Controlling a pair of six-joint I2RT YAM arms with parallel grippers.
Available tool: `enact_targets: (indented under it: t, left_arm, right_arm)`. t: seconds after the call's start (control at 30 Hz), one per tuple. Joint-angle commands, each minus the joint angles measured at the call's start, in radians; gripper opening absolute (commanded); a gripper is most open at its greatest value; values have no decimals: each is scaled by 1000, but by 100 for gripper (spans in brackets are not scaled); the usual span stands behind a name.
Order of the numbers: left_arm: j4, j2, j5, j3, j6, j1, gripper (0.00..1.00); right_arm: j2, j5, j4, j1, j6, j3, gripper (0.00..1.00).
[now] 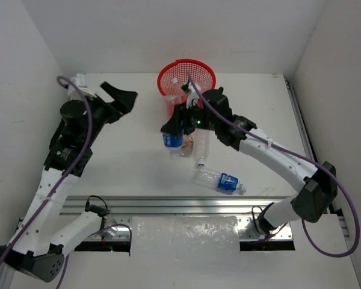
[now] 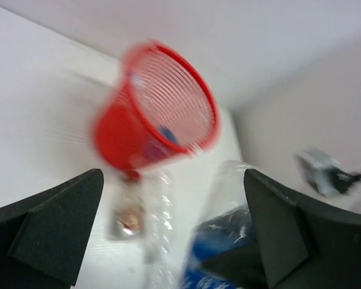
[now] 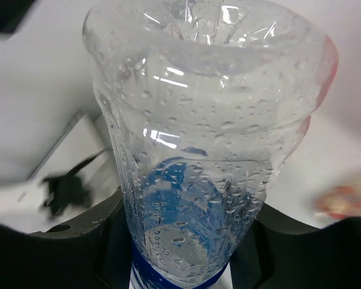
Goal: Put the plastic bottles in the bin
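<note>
Right gripper (image 1: 172, 135) clamps a blue-labelled bottle (image 3: 192, 180) just beside the red mesh bin (image 1: 195, 67) — at least one bottle (image 1: 175, 81) lies inside. Left gripper (image 2: 174, 235) hangs open; three more bottles (image 1: 219, 180) lie on the table (image 1: 120, 168).

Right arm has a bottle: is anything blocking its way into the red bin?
Nothing visible does. The right gripper holds the blue-labelled bottle right beside the bin, whose mouth is uncovered. The left gripper is off to the side, apart.

bin (image 1: 200, 71) mouth open above | near side blocked: right gripper (image 1: 171, 130) holding bottle (image 1: 174, 142), three lying bottles (image 1: 219, 180) | left side: open table (image 1: 129, 153)
</note>
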Motion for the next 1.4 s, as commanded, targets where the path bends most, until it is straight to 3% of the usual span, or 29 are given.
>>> enact_targets:
  t: [0.0, 0.2, 0.37, 0.6, 0.73, 0.8, 0.83, 1.0, 1.1, 1.2, 1.23, 1.37]
  left_arm:
    - [-386, -52, -538, 42, 70, 3, 100]
    - [-288, -142, -457, -175, 176, 3, 100]
    - [-260, -137, -358, -207, 187, 3, 100]
    - [-259, -158, -391, -213, 192, 6, 100]
    - [-254, -154, -368, -216, 199, 15, 100]
    - [-248, -146, -335, -218, 204, 20, 100]
    - [-245, -137, -310, -219, 210, 20, 100]
    - [-222, -85, -221, -224, 216, 20, 100]
    - [-213, -34, -151, -219, 195, 15, 100]
    - [-188, 19, -120, -216, 140, -48, 100]
    - [-162, 36, -126, -218, 125, -72, 100]
    - [-67, 194, -196, -204, 68, -274, 100]
  right_arm:
    - [-15, 261, -44, -115, -80, 152, 0]
    - [247, 495, -64, -197, -253, 520, 0]
    - [530, 630, -29, -214, -397, 824, 0]
    - [683, 642, 31, -222, -444, 897, 4]
    - [602, 579, 48, -219, -379, 803, 15]
    - [579, 572, 25, -220, -373, 797, 84]
    - [557, 571, -1, -219, -373, 801, 99]
    - [467, 618, -121, -220, -370, 857, 99]
    - [338, 663, -219, -220, -333, 802, 99]
    - [163, 684, -355, -220, -281, 650, 99]
    - [58, 657, -375, -219, -266, 533, 99]
    - [-212, 553, -383, -220, -192, 196, 99]
